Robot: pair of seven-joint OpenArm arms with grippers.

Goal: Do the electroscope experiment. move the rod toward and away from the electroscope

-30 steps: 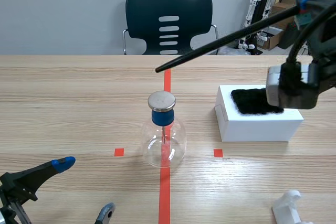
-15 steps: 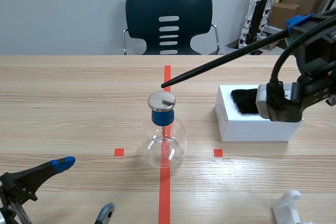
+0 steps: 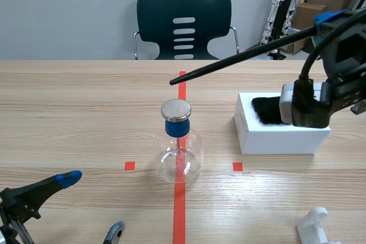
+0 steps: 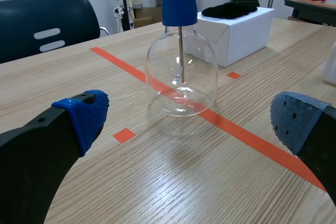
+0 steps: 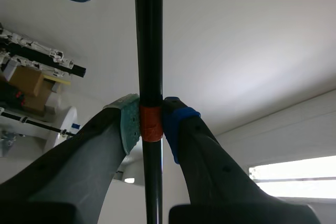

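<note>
The right gripper (image 5: 151,124) pinches the black rod (image 3: 229,61). Far out ahead of it, the rod's tip hangs near the electroscope (image 3: 178,152). If the gripper dips too low, the tip may knock the glass over. The left gripper (image 4: 190,120) is spread wide.

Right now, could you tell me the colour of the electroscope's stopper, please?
Blue stopper; clearest in left wrist view.

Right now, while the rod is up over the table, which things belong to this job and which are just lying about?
In the job: rod, clamped in the right gripper; electroscope, the glass flask with the metal cap; white box with black cloth on it.
Lying about: white plastic piece; chair; left gripper, open, holding nothing.
</note>
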